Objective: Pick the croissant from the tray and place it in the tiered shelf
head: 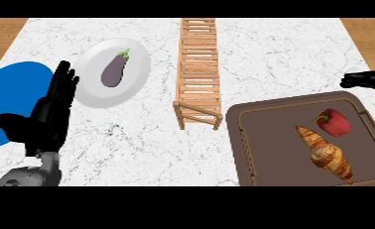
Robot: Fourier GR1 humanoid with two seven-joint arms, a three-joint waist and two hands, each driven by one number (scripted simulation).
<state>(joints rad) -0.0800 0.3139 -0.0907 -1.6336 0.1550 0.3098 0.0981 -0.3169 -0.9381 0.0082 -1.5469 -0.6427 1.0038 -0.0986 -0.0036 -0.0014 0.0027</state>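
A golden-brown croissant lies on the dark brown tray at the lower right, next to a red bell pepper. The wooden tiered shelf runs up the middle of the counter. My left hand rests open at the left edge, fingers pointing up, holding nothing. Only a black sliver of my right hand shows at the right edge, above the tray and apart from the croissant.
A white plate with a purple eggplant sits left of the shelf. A blue round object lies partly behind my left hand. Wooden surfaces show at both top corners beyond the marble counter.
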